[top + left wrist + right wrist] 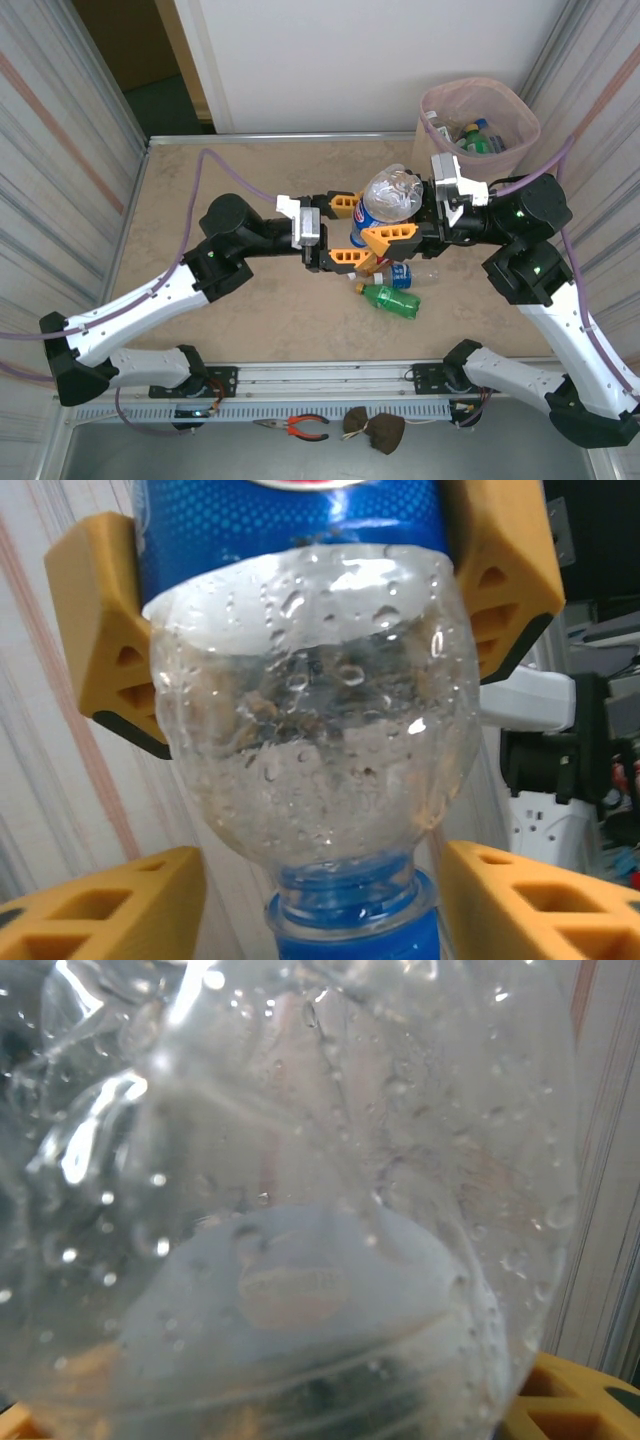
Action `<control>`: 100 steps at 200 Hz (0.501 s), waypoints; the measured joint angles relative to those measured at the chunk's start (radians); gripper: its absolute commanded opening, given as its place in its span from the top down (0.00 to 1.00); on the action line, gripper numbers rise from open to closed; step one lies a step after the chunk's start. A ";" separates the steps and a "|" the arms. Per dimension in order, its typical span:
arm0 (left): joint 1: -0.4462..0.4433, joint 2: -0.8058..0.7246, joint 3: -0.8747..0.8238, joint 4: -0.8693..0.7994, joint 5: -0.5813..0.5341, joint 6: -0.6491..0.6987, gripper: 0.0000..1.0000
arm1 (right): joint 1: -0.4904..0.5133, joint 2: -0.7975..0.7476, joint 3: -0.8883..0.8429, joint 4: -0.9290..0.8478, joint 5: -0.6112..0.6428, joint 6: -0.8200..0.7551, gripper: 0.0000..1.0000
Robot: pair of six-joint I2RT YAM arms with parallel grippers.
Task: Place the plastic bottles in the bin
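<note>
A clear plastic bottle (392, 195) with a blue label and blue cap hangs in the air between both arms. My right gripper (400, 218) is shut on it: in the left wrist view its orange fingers (100, 640) press the blue label on both sides. My left gripper (320, 920) is open, its fingers (540, 900) standing off the blue cap (350, 935) with gaps on each side. The bottle's wet base (300, 1210) is right against the right wrist camera. A green bottle (392, 300) and a blue-labelled one (405, 273) lie below. The bin (520, 112) at the far right holds several bottles (475, 138).
Red-handled pliers (300, 428) and a dark lump (375, 431) lie on the near rail by the arm bases. Corrugated walls close in on both sides of the table (260, 300). A purple cable (215, 165) loops over the left arm.
</note>
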 measured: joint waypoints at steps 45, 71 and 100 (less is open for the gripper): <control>0.000 -0.079 -0.067 -0.057 -0.091 0.029 0.22 | 0.004 0.008 0.012 -0.053 0.079 -0.040 0.50; 0.000 -0.139 -0.134 -0.090 -0.159 0.030 0.22 | -0.010 0.035 0.052 -0.105 0.137 -0.071 0.51; 0.000 -0.179 -0.183 -0.146 -0.230 0.029 0.22 | -0.081 0.079 0.113 -0.162 0.189 -0.087 0.54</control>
